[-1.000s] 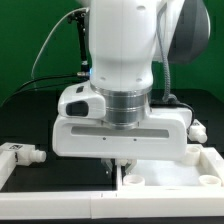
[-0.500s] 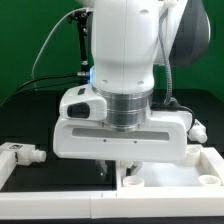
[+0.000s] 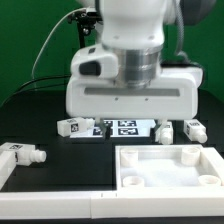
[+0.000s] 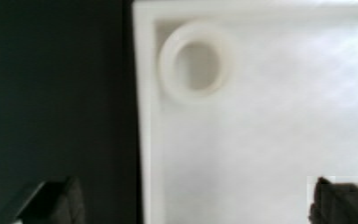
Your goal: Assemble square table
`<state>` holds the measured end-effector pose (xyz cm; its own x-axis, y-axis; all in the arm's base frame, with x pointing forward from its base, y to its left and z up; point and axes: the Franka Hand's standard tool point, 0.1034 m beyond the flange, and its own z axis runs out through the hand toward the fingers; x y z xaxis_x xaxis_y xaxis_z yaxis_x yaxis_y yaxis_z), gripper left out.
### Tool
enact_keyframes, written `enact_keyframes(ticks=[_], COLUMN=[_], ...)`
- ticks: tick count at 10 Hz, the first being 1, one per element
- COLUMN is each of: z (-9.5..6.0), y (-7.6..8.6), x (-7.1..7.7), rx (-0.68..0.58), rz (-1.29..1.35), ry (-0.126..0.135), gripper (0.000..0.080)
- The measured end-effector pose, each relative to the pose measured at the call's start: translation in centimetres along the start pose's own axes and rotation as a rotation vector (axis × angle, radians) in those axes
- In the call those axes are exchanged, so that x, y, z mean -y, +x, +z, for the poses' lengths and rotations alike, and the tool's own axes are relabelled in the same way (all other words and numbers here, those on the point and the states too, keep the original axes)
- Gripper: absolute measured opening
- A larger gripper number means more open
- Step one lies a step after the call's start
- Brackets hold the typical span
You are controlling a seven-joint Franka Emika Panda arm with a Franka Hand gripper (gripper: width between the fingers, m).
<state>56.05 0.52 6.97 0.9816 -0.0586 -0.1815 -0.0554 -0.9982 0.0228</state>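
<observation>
Gripper (image 4: 197, 205), claw spread wide and empty, hangs over the square panel (image 3: 165, 172) at lower right; a loose leg (image 3: 20, 153) lies at far left.

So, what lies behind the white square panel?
Behind the square panel lies the marker board, with one tagged leg at the exterior view's left, a second leg and a third leg at its right. The arm covers whatever is farther back.
</observation>
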Motion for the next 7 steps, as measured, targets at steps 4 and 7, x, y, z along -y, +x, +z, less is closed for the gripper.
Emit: enact_keyframes(ticks=[4, 7], z=[0.7, 1.8], y=[-0.5, -6.9], x=[-0.1, 4.7], rx=[0.022, 0.096], rz=[0.043, 0.102], ry=[0.027, 0.075], gripper=[0.0649, 0.0649])
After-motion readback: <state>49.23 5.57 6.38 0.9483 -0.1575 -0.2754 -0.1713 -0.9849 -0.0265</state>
